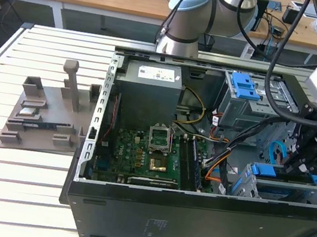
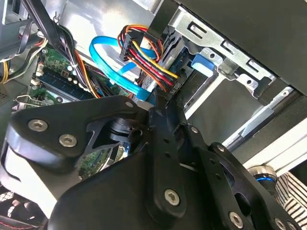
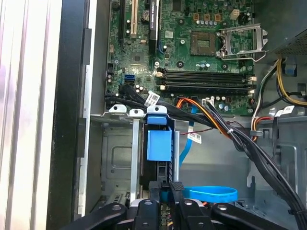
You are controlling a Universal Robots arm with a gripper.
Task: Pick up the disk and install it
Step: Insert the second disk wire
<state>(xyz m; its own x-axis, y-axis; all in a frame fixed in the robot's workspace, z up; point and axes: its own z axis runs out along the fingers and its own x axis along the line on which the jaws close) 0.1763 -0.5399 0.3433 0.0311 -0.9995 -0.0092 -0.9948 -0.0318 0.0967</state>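
Disk (image 3: 158,158) sat upright in bay at computer case (image 1: 190,218) front corner, 4 o'clock from motherboard (image 1: 139,158). Gripper (image 3: 169,189) closed on disk's rear edge; seating looked nearly done, release left.

The disk (image 1: 285,189) sits inside the open computer case at the exterior view's right, near the case's front lower corner, standing upright in a metal bay with a blue plastic rail along its visible edge and a silver face beneath. In the first wrist view the disk (image 3: 159,158) stands edge-on between the bay's metal walls, dark along its edge, with a blue plastic tab at its end.
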